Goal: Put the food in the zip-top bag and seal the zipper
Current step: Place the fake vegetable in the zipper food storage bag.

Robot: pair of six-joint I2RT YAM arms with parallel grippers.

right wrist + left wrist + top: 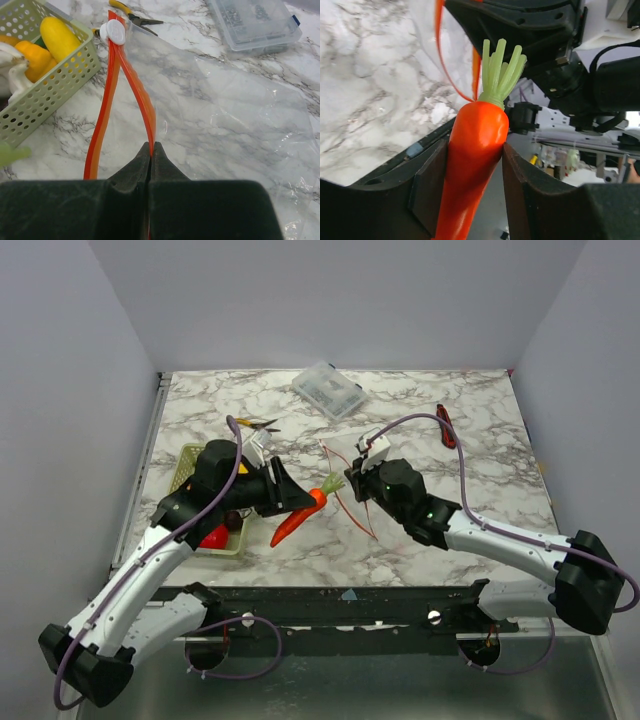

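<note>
My left gripper (pixel 287 502) (pixel 475 162) is shut on the orange carrot (pixel 298 519) (pixel 477 145) and holds it above the table. Its green top points at the bag's mouth. My right gripper (pixel 353 482) (pixel 151 148) is shut on one side of the red-orange zipper (pixel 137 87) of the clear zip-top bag (pixel 225 115) (pixel 345 455). The two strips stand apart, so the mouth is open, with the white slider (pixel 116 32) at the far end. A yellow lemon (pixel 59 34), an orange (pixel 31 59) and white garlic (pixel 12 75) lie in the basket, with a red tomato (pixel 214 537).
The pale green mesh basket (pixel 190 465) (pixel 60 85) stands at the left under my left arm. Yellow-handled pliers (pixel 258 424) (pixel 135 17) lie behind it. A rigid clear lidded box (pixel 328 390) (pixel 255 22) sits at the back. A dark-red utility knife (pixel 446 426) lies at the right.
</note>
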